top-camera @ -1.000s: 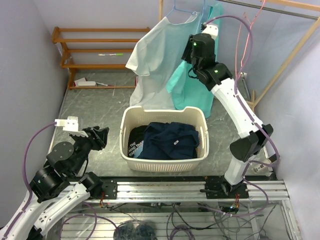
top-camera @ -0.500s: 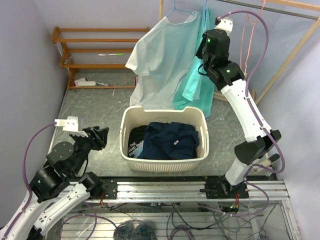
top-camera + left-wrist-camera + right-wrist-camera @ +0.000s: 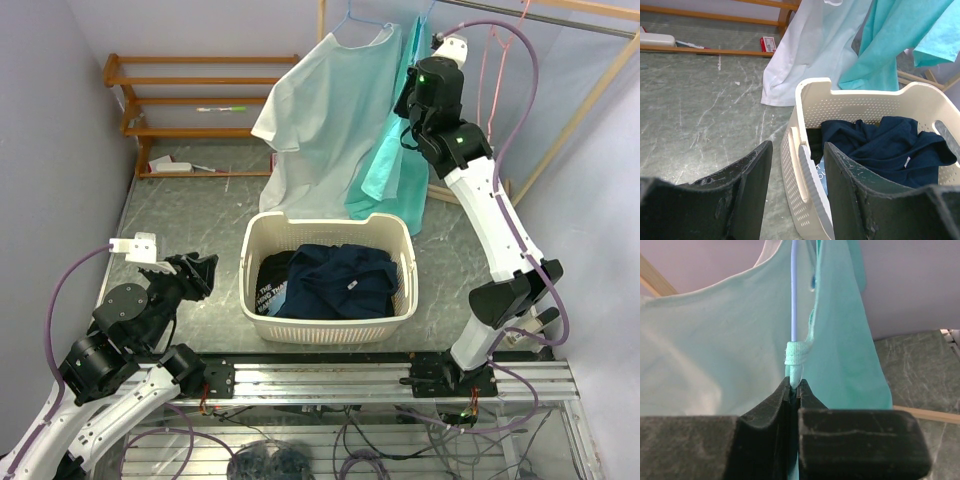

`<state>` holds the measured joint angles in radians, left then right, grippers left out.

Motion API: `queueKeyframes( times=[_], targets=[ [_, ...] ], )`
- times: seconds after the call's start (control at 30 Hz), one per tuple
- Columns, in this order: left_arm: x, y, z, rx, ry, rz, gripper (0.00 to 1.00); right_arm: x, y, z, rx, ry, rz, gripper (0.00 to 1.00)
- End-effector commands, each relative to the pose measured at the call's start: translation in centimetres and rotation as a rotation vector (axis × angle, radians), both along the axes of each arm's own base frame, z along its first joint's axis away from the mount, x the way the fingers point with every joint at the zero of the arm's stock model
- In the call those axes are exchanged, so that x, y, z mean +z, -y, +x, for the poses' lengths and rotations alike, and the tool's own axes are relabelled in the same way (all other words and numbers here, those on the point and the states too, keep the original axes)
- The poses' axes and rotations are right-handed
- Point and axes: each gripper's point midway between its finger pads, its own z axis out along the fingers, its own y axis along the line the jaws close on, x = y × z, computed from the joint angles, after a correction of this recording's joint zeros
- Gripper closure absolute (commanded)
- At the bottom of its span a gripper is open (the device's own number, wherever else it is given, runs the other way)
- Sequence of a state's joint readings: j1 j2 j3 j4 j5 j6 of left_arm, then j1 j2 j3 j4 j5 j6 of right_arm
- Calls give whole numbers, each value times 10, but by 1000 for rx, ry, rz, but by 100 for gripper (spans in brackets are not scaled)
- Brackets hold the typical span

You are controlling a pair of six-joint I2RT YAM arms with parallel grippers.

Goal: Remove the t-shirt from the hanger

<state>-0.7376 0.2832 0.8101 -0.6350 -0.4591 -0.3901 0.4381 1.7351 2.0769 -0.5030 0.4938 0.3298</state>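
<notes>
A teal t-shirt (image 3: 393,170) hangs from the rail at the back, next to a pale mint t-shirt (image 3: 325,110) on a light blue hanger (image 3: 352,17). My right gripper (image 3: 410,92) is raised at the teal shirt's upper edge. In the right wrist view it (image 3: 794,385) is shut on a bunched fold of teal fabric (image 3: 797,356) wrapped round a thin blue hanger wire (image 3: 794,290). The teal t-shirt (image 3: 842,340) hangs to the right of the wire and the pale shirt (image 3: 710,355) to the left. My left gripper (image 3: 196,270) is open and empty, low at the front left, beside the basket.
A cream laundry basket (image 3: 262,240) holding dark navy clothes (image 3: 335,280) stands mid-floor below the shirts; it also shows in the left wrist view (image 3: 805,100). A wooden shelf rack (image 3: 190,95) stands at the back left. A wooden clothes rail frame (image 3: 575,110) with a pink hanger (image 3: 505,40) is at the right.
My right gripper has risen and moved right, and has only just closed on the teal shirt's top edge; it has hardly moved in the last half second. The left arm has not moved.
</notes>
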Motion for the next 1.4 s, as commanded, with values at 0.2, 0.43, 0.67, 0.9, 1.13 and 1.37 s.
queueKeyframes(
  times=[0.2, 0.43, 0.67, 0.9, 1.13, 1.37],
  targets=[
    [6, 1, -3, -19, 21, -7, 45, 49, 14, -4, -11, 158, -30, 100],
    [7, 1, -4, -22, 26, -12, 45, 92, 23, -24, 2, 275, -40, 100],
    [7, 2, -3, -27, 26, -11, 44, 117, 32, -54, 25, 330, -26, 100],
    [7, 4, -3, -34, 26, -9, 43, 92, 25, -91, 147, 227, 11, 100],
    [5, 8, -2, -49, 20, 0, 43, 73, 15, -138, 300, 164, 45, 100],
    [4, 8, -2, -46, 17, 2, 44, 95, -13, -172, 524, 214, 58, 100]
  ],
)
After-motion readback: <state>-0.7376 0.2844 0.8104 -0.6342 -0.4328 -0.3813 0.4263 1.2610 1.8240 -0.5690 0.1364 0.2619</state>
